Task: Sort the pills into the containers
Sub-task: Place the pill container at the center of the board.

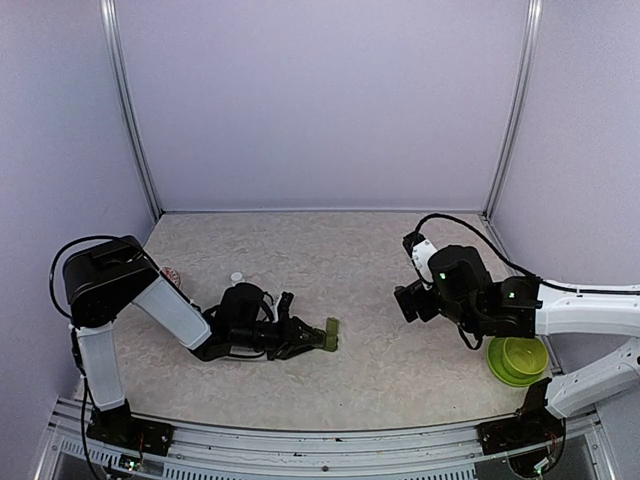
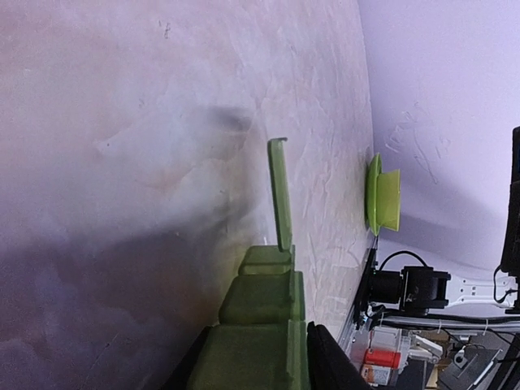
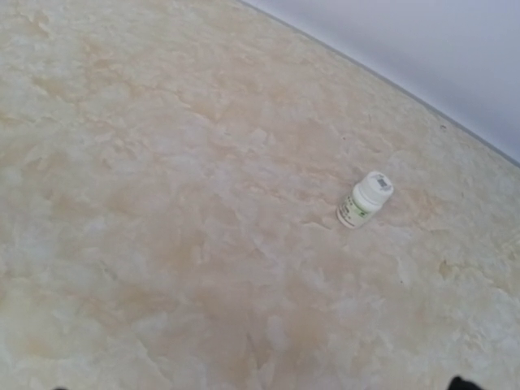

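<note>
From above, the left gripper lies low on the table, opening to let go of the green pill organizer. No loose pills can be made out.

The left wrist view shows the organizer's end lid standing open, with the near compartments cut off.

In the right wrist view, the right gripper is spread wide and empty, its tips barely in frame, above a white pill bottle.
</note>
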You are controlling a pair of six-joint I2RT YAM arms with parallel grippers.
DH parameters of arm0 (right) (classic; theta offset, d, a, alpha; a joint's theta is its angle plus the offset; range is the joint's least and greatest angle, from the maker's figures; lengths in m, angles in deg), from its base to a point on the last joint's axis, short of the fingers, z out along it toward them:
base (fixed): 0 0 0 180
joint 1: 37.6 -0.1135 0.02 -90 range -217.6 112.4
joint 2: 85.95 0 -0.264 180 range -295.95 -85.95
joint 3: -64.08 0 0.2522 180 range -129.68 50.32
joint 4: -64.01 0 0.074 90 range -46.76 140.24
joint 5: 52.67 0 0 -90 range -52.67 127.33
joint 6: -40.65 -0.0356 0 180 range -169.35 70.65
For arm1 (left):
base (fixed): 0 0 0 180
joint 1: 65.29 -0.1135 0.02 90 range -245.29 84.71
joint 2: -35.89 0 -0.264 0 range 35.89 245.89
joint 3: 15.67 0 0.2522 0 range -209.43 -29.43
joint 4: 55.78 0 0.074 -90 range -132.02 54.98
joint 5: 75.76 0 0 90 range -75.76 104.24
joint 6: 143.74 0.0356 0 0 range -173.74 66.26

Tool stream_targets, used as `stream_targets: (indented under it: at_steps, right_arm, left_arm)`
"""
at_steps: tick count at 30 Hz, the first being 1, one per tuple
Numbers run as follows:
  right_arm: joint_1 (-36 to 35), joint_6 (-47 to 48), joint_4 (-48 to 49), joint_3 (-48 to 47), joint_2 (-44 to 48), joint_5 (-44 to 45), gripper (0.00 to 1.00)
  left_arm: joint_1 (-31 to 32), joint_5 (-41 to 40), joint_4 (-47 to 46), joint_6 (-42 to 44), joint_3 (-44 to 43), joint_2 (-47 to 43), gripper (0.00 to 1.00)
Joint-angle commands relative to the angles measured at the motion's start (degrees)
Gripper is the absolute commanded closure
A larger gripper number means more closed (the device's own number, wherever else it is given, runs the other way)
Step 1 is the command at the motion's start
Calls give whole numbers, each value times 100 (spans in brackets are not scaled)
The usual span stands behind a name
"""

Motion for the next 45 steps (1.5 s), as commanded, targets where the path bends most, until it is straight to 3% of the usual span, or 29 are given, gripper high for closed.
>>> stream_targets:
  at_steps: [1, 9, 15, 16, 17, 18, 26, 34, 45]
  right_arm:
    - [40, -101, 35, 44, 95, 25, 0]
    - [50, -65, 45, 29, -2, 99, 0]
    - [106, -71, 38, -74, -130, 98, 0]
    - [118, -75, 44, -90, -147, 71, 0]
    - [130, -67, 55, -103, -165, 47, 0]
    - [143, -54, 60, -125, -180, 40, 0]
    - [334, -94, 42, -241, -306, -6, 0]
    - [732, -184, 141, -316, -539, -491, 0]
    - [1568, -189, 464, -374, -858, -1311, 0]
  left_arm:
    - [4, -218, 331, 2, -170, 53, 63]
    - [52, -417, 684, 12, -166, -180, 48]
    - [152, -602, 1070, 67, -168, -411, 24]
    - [161, -630, 1132, 82, -159, -451, 18]
    - [170, -661, 1184, 102, -138, -494, 3]
    - [171, -686, 1232, 119, -118, -536, 2]
    - [177, -847, 1469, 160, 63, -800, 1]
    - [79, -1100, 2069, 423, 25, -1147, 1]
    - [-222, -1272, 2193, 646, -71, -1297, 1]
